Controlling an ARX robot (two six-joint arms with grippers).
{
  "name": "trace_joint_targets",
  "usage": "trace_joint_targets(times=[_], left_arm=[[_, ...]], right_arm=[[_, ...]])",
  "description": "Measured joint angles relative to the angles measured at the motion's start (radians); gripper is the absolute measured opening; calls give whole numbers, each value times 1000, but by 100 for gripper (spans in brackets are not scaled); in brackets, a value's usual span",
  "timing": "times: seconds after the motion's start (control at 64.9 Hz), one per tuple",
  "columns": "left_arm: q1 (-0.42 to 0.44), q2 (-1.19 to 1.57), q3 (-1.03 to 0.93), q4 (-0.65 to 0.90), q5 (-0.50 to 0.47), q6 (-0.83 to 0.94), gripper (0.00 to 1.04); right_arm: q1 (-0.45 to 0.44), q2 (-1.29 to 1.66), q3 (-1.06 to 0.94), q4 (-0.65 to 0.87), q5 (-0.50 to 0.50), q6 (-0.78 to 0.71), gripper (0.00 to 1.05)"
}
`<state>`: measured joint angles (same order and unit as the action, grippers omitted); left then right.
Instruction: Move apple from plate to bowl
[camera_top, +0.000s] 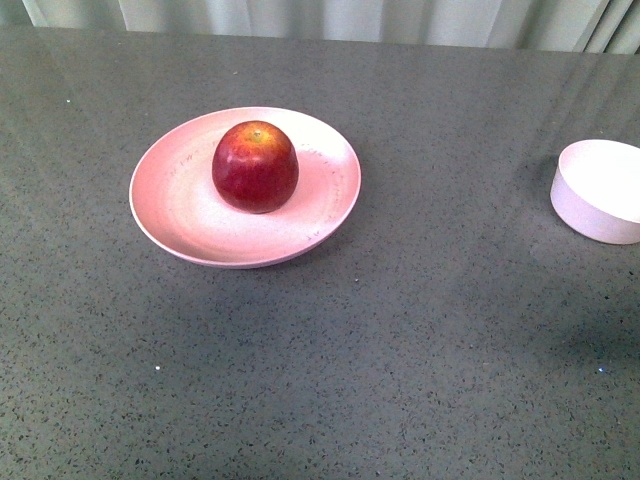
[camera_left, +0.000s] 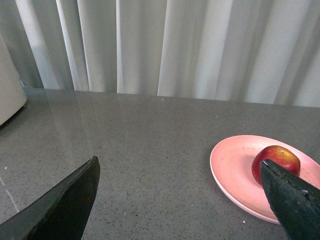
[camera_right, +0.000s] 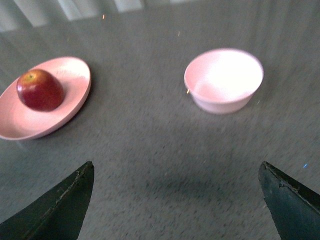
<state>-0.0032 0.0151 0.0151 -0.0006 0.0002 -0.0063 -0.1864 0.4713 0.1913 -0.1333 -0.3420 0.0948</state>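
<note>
Our left claw (camera_left: 180, 162) hangs with its two dark fingers spread wide and nothing between them. The right claw (camera_right: 176, 163) is likewise splayed and empty above the bare table (camera_top: 400, 340). We judge that the wide gape suits the job, since the apple (camera_top: 255, 165) is round and needs room on both flanks. Neither arm shows in the front view, so both sit back from the work. In the left wrist view one finger overlaps the apple's edge, but we cannot tell how near it is.

Outward from there, the apple sits on the plate (camera_top: 165, 215), stem dimple up, a little toward 12 o'clock of the dish's middle. The shallow raised rim explains why it rests without rolling. Seen from the front, the plate lies toward 10 o'clock of the table's middle. The bowl (camera_top: 600, 195) stands well apart at the plate's 3 o'clock, cut by the frame edge. It is empty and mouth-up, so it can take the fruit from above. We read the task as not begun: the first step is a reach to the apple.
</note>
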Motion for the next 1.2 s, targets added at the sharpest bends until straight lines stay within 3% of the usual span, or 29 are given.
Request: trace_joint_targets(times=[0.108, 0.185, 0.339, 0.57, 1.063, 1.201], left_arm=[[0, 0, 0, 0, 0, 0, 96], [0, 0, 0, 0, 0, 0, 96], [0, 0, 0, 0, 0, 0, 96], [0, 0, 0, 0, 0, 0, 96], [0, 0, 0, 0, 0, 0, 96], [0, 0, 0, 0, 0, 0, 96]], right_arm=[[-103, 280, 69, 254, -84, -54, 96], [-160, 519, 129, 434, -91, -97, 96], [-179, 953, 264, 630, -68, -203, 96], [-138, 1290, 431, 635, -33, -253, 96], [-87, 1521, 682, 551, 29, -141, 95], [-66, 1544, 710, 532, 37, -139, 74]])
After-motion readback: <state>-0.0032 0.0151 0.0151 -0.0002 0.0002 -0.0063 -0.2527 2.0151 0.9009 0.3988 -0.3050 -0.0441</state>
